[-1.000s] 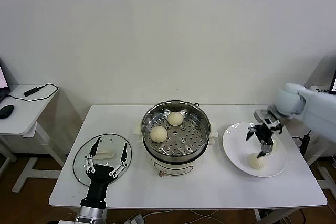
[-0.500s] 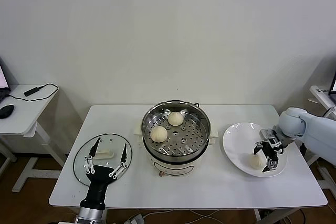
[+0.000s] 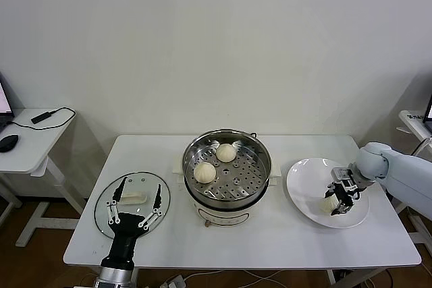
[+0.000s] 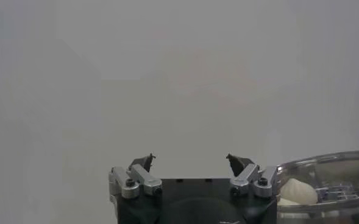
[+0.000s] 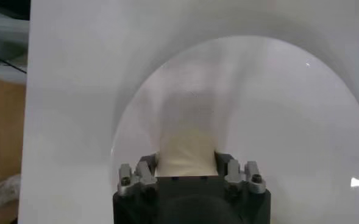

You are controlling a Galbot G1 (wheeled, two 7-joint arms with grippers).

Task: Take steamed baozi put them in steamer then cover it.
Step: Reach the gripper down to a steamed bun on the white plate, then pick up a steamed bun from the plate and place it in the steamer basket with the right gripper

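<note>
The steamer (image 3: 227,181) stands mid-table with two baozi on its perforated tray, one at the back (image 3: 226,152) and one at the front left (image 3: 204,172). My right gripper (image 3: 339,197) is low over the white plate (image 3: 304,183) and closing on a third baozi (image 3: 329,204); in the right wrist view this baozi (image 5: 186,149) sits between the fingers (image 5: 147,169), at the plate's surface. The glass cover (image 3: 108,197) lies flat at the table's left, handle (image 3: 133,198) up. My left gripper (image 3: 142,185) hovers open over it, empty (image 4: 188,159).
The plate (image 5: 277,109) lies close to the table's right edge. A side table with a mouse and cable (image 3: 30,133) stands far left. The steamer's rim with a baozi (image 4: 298,192) shows at the edge of the left wrist view.
My right gripper came down from above the plate onto the baozi and began to close on it. The left arm stayed over the cover.
</note>
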